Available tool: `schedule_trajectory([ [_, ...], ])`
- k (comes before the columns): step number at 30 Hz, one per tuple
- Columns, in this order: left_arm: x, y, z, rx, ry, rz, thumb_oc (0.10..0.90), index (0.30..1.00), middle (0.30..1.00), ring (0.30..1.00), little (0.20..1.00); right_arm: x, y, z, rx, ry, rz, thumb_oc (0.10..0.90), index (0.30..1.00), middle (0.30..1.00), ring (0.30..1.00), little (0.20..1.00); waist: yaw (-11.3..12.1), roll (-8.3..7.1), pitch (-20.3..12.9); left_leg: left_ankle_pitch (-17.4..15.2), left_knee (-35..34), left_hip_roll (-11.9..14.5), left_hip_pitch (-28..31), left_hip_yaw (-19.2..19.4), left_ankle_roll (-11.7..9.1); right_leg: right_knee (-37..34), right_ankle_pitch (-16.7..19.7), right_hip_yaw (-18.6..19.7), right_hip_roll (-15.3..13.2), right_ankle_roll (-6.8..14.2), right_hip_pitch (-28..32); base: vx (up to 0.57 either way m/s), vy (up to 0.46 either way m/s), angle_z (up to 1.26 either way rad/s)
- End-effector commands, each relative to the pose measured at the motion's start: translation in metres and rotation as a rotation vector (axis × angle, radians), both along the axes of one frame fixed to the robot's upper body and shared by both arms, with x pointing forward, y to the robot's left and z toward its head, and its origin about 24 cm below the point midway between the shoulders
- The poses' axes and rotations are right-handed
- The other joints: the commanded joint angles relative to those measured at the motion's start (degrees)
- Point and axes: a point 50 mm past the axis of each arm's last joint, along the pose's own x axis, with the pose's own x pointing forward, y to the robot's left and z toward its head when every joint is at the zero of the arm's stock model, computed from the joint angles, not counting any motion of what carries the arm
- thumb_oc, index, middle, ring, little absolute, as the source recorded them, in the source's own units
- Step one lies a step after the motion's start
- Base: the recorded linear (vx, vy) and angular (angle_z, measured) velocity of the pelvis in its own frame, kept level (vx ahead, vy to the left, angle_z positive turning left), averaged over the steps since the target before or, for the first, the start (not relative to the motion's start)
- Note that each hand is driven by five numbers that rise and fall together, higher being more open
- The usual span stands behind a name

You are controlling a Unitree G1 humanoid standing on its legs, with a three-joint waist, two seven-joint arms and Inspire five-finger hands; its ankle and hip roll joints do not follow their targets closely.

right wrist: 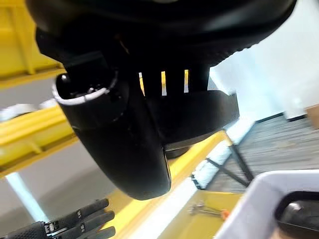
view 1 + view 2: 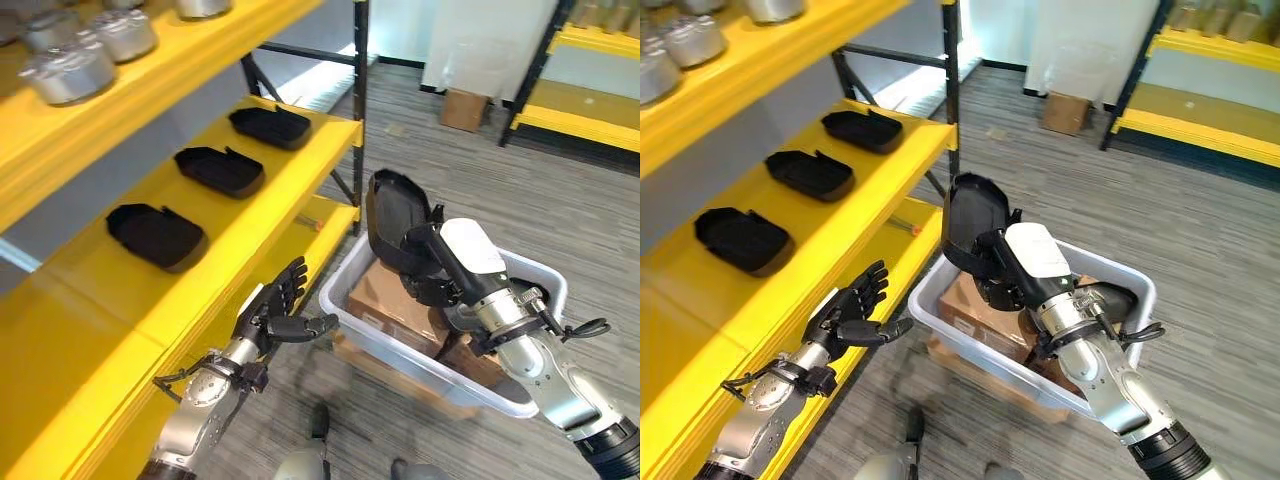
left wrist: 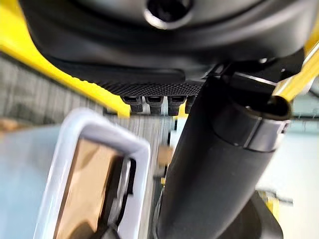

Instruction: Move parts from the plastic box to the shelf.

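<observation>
My right hand (image 2: 440, 262) is curled round a black moulded part (image 2: 392, 215), thumb and fingers clamped on its lower edge, and I'm holding it upright above the far-left corner of the white plastic box (image 2: 540, 278), which sits on cardboard to my right. My left hand (image 2: 283, 308) hangs open, fingers straight and spread with nothing in it, just beside the front edge of the yellow shelf (image 2: 250, 215), between shelf and box. On the middle tier three black parts like mine lie in a row running from near to far (image 2: 155, 236), (image 2: 220, 170), (image 2: 270, 126), well apart from one another; the spot nearer me than the closest one looks like the natural place for this piece, I'd say. The part reads as a thin, stiff plastic shell, light for its size, smooth and probably a bit slippery, so gripping the rim as I do seems right, though it may swing on that narrow hold. Down in the box I can see brown cardboard packs (image 2: 395, 298) and another dark piece. On the top tier stand silver metal cylinders (image 2: 70, 70). One cardboard pack carries a pale label, too small for me to read.
</observation>
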Motion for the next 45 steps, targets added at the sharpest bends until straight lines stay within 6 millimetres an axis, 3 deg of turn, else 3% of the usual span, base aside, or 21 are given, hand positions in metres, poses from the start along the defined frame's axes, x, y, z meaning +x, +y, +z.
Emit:
schedule_trajectory([
  [1,0.015,0.01,0.05,0.0,-0.271,0.029,0.9,1.0,1.0,1.0,1.0,0.001,0.02,0.075,0.039,-0.355,0.15,0.4,0.3,0.3,0.3,0.3,0.63,-2.86,-2.05,-6.06,4.62,5.7,2.05,0.55,-5.72,7.53,-2.4,-2.61,0.79,-1.69,-3.24,-0.05,-0.092,0.41],
  [4,0.013,0.014,0.047,-0.006,-0.275,0.018,0.9,1.0,1.0,1.0,1.0,0.003,0.017,0.075,0.028,-0.343,0.123,0.4,0.3,0.3,0.3,0.3,-0.18,-3.32,-2.22,-4.75,4.12,8.18,1.95,6.73,-6.28,8.24,-3.29,-5.71,0.54,-1.76,-2.64,-0.07,-0.018,0.59],
  [5,0.014,0.014,0.047,-0.016,-0.286,0.02,0.9,1.0,1.0,1.0,1.0,0.002,0.014,0.074,0.017,-0.339,0.122,0.4,0.3,0.3,0.3,0.3,-0.94,-3.6,-2.68,-4.47,3.87,9.85,1.97,10.8,-6.43,7.75,-3.06,-7.79,-0.05,-1.67,-2.51,-0.13,0.046,1.26],
  [10,0.018,0.014,0.052,-0.021,-0.321,0.046,0.9,1.0,1.0,1.0,1.0,0.002,0.014,0.071,-0.011,-0.33,0.153,0.4,0.3,0.3,0.3,0.3,-2.21,-5.07,-3.97,-6.24,7.31,12.15,3.78,15.37,-5.6,6.45,-2.06,-10.78,-2.28,-1.75,-2.87,-0.08,0.105,0.94],
  [15,0.017,0.007,0.06,-0.119,-0.353,-0.006,0.9,1.0,1.0,1.0,1.0,0.005,0.006,0.069,0.009,-0.318,0.119,0.4,0.3,0.3,0.3,0.3,-3.72,-6.46,-6.08,-5.72,10.55,14.98,7.48,19.8,-5.66,4.38,0.13,-13.66,-6.11,-1.26,-2.73,0.02,0.346,0.74],
  [21,0.016,0.007,0.069,-0.062,-0.413,-0.006,0.9,1.0,1.0,1.0,1.0,0.004,0.0,0.064,0.019,-0.311,0.09,0.4,0.3,0.3,0.3,0.3,-3.54,-4.88,-6.53,-8.21,5.92,12.79,9.41,22.0,-5.72,3.3,0.88,-14.46,-8.74,0.47,-1.87,0.07,0.36,0.54],
  [26,0.008,0.028,0.077,0.048,-0.459,0.109,0.9,1.0,1.0,1.0,1.0,-0.001,-0.003,0.059,0.036,-0.293,0.088,0.4,0.3,0.3,0.3,0.3,-2.29,-4.49,-7.71,-9.3,1.02,9.58,12.59,23.68,-5.83,-2.84,6.46,-16.42,-12.24,4.72,-0.73,0.06,0.214,0.18],
  [33,-0.005,0.055,0.073,0.043,-0.438,0.244,0.9,1.0,1.0,1.0,1.0,-0.005,0.005,0.055,0.074,-0.281,0.124,0.4,0.3,0.3,0.3,0.3,1.26,-6.02,-8.75,-9.68,-0.49,8.19,12.84,25.0,-5.49,-9.91,12.05,-20.16,-14.67,7.94,0.75,0.03,0.093,0.05],
  [45,-0.011,0.057,0.072,0.032,-0.427,0.265,0.9,1.0,1.0,1.0,1.0,-0.003,0.023,0.065,0.079,-0.296,0.203,0.4,0.3,0.3,0.3,0.3,5.44,-7.95,-8.89,-11.55,0.53,5.98,11.15,23.18,-4.23,-12.61,13.55,-22.1,-15.72,8.89,2.49,0.04,0.098,0.08],
])
